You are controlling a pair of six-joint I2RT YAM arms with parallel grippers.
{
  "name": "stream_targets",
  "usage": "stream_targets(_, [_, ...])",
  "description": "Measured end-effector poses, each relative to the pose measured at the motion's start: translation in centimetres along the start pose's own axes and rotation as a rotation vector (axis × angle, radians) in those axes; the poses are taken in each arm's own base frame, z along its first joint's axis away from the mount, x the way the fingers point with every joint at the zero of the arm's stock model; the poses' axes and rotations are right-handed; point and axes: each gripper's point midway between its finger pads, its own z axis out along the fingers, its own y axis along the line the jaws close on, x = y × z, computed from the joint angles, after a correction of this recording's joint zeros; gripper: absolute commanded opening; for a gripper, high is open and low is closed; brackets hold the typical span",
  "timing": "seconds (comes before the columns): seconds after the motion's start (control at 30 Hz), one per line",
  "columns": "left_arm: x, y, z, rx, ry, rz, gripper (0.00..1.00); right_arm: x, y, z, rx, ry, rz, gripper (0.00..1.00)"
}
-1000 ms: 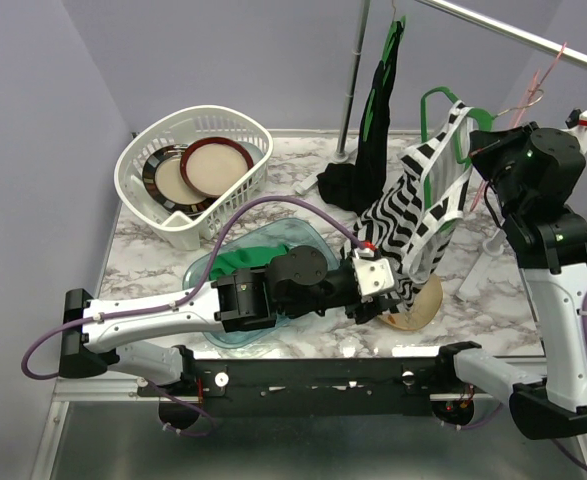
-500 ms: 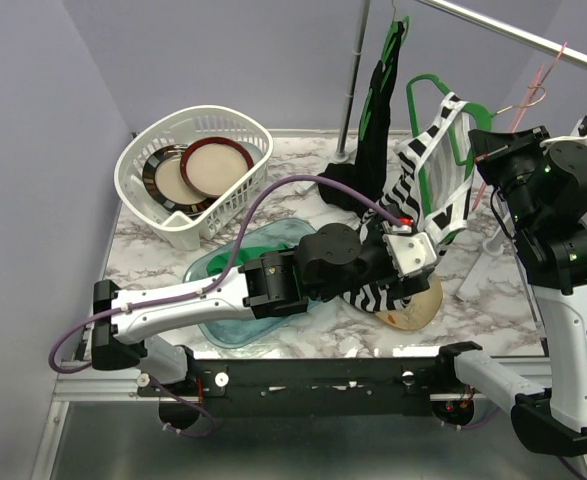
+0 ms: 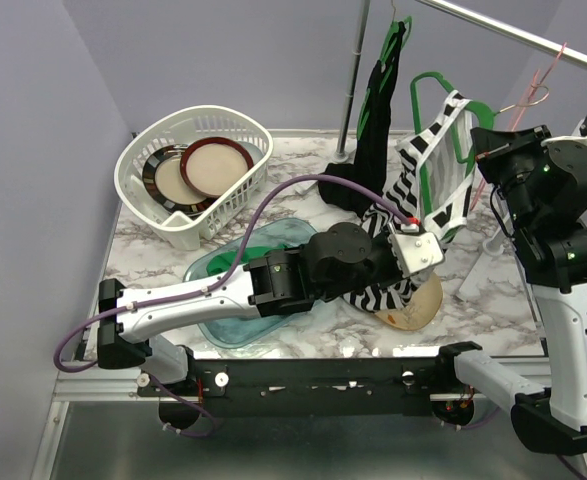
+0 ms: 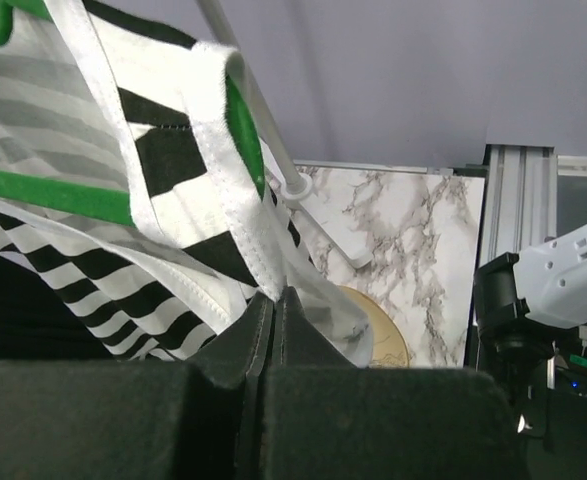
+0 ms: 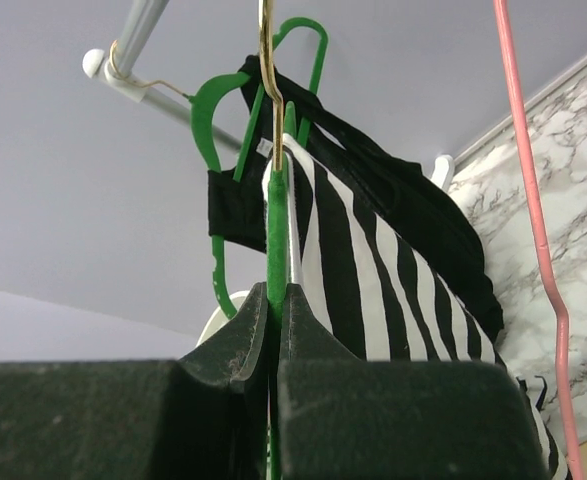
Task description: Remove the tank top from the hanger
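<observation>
The tank top (image 3: 425, 175) is black-and-white zebra striped with white trim, and it hangs tilted on a green hanger (image 3: 429, 84) above the table's right half. My right gripper (image 3: 476, 150) is shut on the hanger's green bar (image 5: 276, 225), with the striped cloth (image 5: 383, 290) just beside its jaws. My left gripper (image 3: 435, 240) reaches in from below and is shut on the tank top's white hem (image 4: 258, 255). The fabric (image 4: 93, 150) fills the left of the left wrist view.
A black and green garment (image 3: 376, 125) hangs on another green hanger next to the rack pole (image 3: 353, 80). A pink hanger (image 3: 538, 90) hangs from the rail. A white basket (image 3: 133, 165) holds plates. A teal dish (image 3: 223, 265) and a tan disc (image 3: 423, 305) lie below.
My left arm rose to the right into the tank top and its jaws, open before, closed on the hem. The hanger and right gripper barely moved.
</observation>
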Motion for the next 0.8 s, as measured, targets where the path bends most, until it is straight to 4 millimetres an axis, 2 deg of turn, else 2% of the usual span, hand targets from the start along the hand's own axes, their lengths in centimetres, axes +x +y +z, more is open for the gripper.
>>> stream_targets(0.13, [-1.5,0.1,-0.5,0.007,-0.010,-0.002,0.00,-0.1,-0.3,0.9,0.015,-0.023,0.000,0.01])
stream_targets(0.2, [-2.6,-0.5,-1.0,0.023,-0.032,-0.002,0.00,0.0,-0.5,2.0,0.030,-0.032,-0.009,0.01])
stream_targets(0.33, [-2.9,-2.1,-1.9,0.070,-0.056,0.018,0.00,1.1,-1.3,3.9,0.071,-0.013,-0.026,0.01])
stream_targets(0.5, [-1.2,-2.6,-1.7,0.079,-0.033,0.037,0.00,1.6,-1.7,4.7,0.088,0.002,-0.032,0.01])
stream_targets(0.8, [1.8,-2.2,-0.6,0.019,0.017,0.070,0.00,0.1,-0.2,3.7,0.068,-0.014,-0.017,0.01])
